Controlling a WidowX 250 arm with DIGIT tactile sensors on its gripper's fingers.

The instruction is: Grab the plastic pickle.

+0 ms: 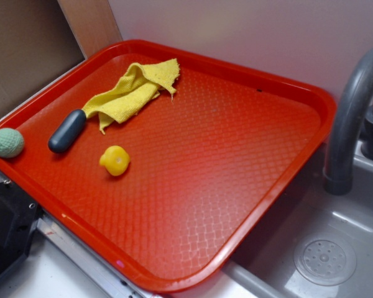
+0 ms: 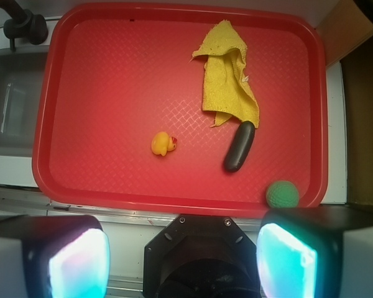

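The plastic pickle (image 1: 67,131) is a smooth dark blue-grey piece with round ends. It lies flat on the red tray (image 1: 236,186), near the tray's left side in the outside view. One end touches the edge of the yellow cloth (image 1: 132,92), or lies just under it. The other end points toward the tray's left rim.

In the wrist view the plastic pickle (image 2: 239,146) lies just below the yellow cloth (image 2: 227,77) and tilts a little. Nothing is holding it.

The cloth is crumpled and lies on the far left part of the tray. A small yellow toy (image 1: 114,160) sits on the tray near the pickle, but they do not touch. In the wrist view the toy (image 2: 163,144) looks like a little duck with a red spot on it.

A pale green knitted ball (image 1: 7,143) rests at the tray's left corner, against the rim. In the wrist view the ball (image 2: 281,194) is close to the pickle's lower end, with a small gap between them.

The rest of the red tray (image 2: 99,93) has a bumpy diamond pattern.

The gripper (image 2: 182,261) shows only in the wrist view, at the bottom edge. Its 2 fingers (image 2: 79,264) stand wide apart, 1 at each side, and hold nothing. It is well away from the pickle, on the near side of the tray.

A grey sink (image 1: 336,248) with a round drain sits to the right of the tray. A grey tap (image 1: 351,118) curves up beside it.
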